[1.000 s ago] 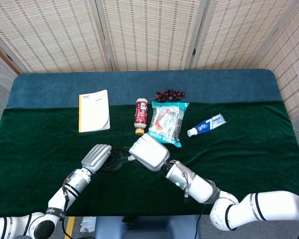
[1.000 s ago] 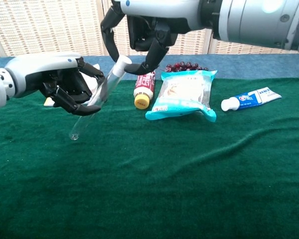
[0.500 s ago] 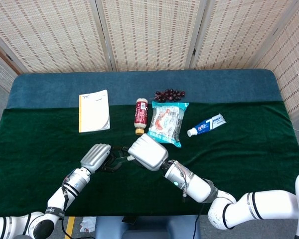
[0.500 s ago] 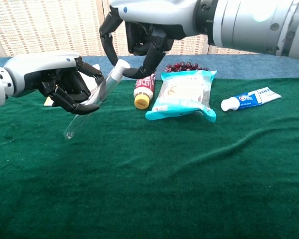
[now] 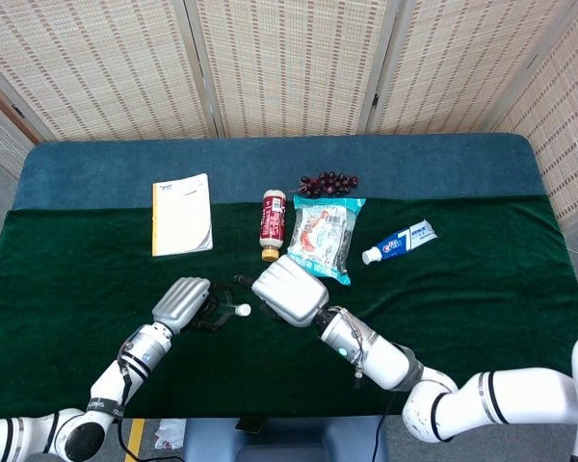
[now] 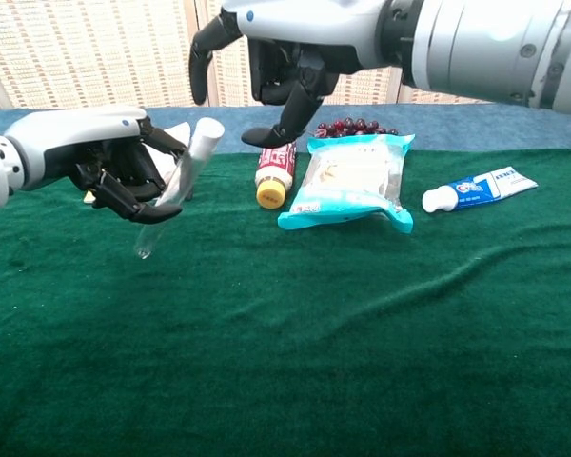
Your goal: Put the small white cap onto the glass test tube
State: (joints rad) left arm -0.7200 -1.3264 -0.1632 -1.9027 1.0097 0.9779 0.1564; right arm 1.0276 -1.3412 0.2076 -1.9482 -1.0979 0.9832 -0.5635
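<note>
Test tube (image 6: 171, 195) looks capped already: the white cap (image 6: 204, 132) sits on its top end, tilted, held in the left hand (image 6: 114, 162) above the desk's near-left part. Right hand (image 6: 276, 67) hovers just beside it, fingers loosely apart and holding nothing. I'd say it's basically done, maybe a final press left.

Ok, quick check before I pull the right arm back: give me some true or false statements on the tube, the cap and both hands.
1. The left hand holds the glass test tube tilted above the cloth. True.
2. The small white cap sits on the tube's upper end. True.
3. The right hand grips the cap. False: its fingers are clear of it.
4. The tube lies on the table. False: it is held up.
</note>
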